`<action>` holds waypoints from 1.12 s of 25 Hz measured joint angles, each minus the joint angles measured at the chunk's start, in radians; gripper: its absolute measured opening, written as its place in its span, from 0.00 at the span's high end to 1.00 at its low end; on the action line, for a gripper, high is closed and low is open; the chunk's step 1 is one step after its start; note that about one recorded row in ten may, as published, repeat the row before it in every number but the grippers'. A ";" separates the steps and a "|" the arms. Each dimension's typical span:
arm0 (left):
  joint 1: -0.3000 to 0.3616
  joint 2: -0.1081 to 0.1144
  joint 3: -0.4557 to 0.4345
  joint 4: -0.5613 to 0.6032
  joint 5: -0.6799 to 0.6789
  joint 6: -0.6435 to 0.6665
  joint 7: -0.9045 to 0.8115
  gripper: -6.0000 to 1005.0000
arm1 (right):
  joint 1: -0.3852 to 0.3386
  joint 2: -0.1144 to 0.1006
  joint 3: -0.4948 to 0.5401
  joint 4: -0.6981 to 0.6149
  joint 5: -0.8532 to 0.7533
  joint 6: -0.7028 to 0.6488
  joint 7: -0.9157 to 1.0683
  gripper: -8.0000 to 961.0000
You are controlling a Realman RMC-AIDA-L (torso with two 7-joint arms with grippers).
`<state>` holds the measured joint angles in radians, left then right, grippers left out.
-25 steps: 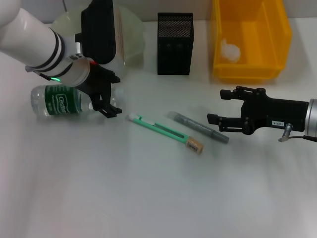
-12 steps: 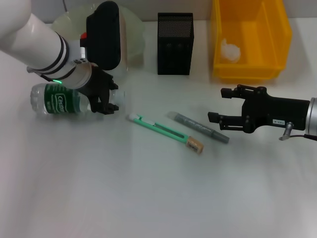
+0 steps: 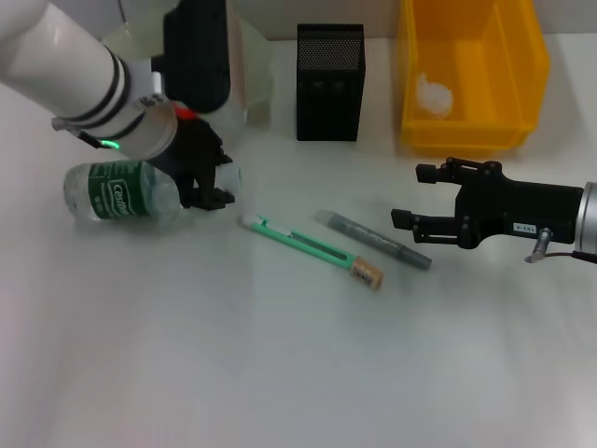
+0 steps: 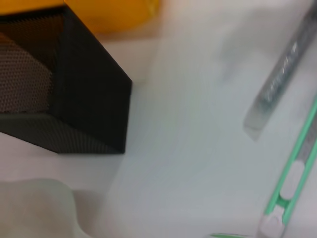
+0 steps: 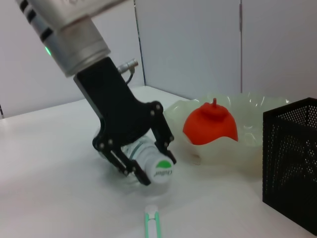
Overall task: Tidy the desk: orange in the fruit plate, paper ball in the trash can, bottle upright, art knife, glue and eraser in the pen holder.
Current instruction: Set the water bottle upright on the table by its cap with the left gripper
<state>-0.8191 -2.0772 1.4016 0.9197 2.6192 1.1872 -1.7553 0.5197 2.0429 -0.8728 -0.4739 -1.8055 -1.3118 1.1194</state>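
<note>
I had the left gripper (image 3: pixel 207 182) clamped round the neck of the bottle (image 3: pixel 121 191), which lay flat near the plate (image 5: pixel 247 144); next, tip it upright. The right gripper (image 3: pixel 420 201) hung open beside the glue (image 3: pixel 373 240).

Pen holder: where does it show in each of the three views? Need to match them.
Head view: the pen holder stands upright at the back centre, between the fruit plate and the trash can.
Left wrist view: fills the upper-left area, open top visible.
Right wrist view: cut off at the right edge.
Shared landmark: the fruit plate beside it, seen in head, left wrist and right wrist views.
</note>
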 joint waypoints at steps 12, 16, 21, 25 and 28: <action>0.037 0.012 -0.304 0.117 -0.164 0.178 0.009 0.55 | 0.002 -0.001 -0.002 0.000 0.000 -0.010 0.000 0.23; 0.043 0.014 -0.427 0.117 -0.193 0.218 0.017 0.56 | 0.006 -0.001 -0.008 0.000 -0.001 -0.012 0.000 0.23; 0.058 0.023 -0.517 0.117 -0.237 0.258 0.033 0.56 | 0.008 0.003 -0.009 0.000 -0.004 -0.018 0.000 0.24; 0.068 0.033 -0.543 0.113 -0.268 0.272 0.035 0.56 | 0.013 0.004 -0.011 0.000 -0.006 -0.035 -0.003 0.24; 0.117 0.059 -0.589 0.117 -0.356 0.291 0.031 0.56 | 0.017 0.006 -0.012 0.003 -0.007 -0.037 -0.005 0.24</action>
<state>-0.7017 -2.0186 0.8121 1.0365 2.2632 1.4787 -1.7240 0.5371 2.0486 -0.8849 -0.4709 -1.8121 -1.3489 1.1145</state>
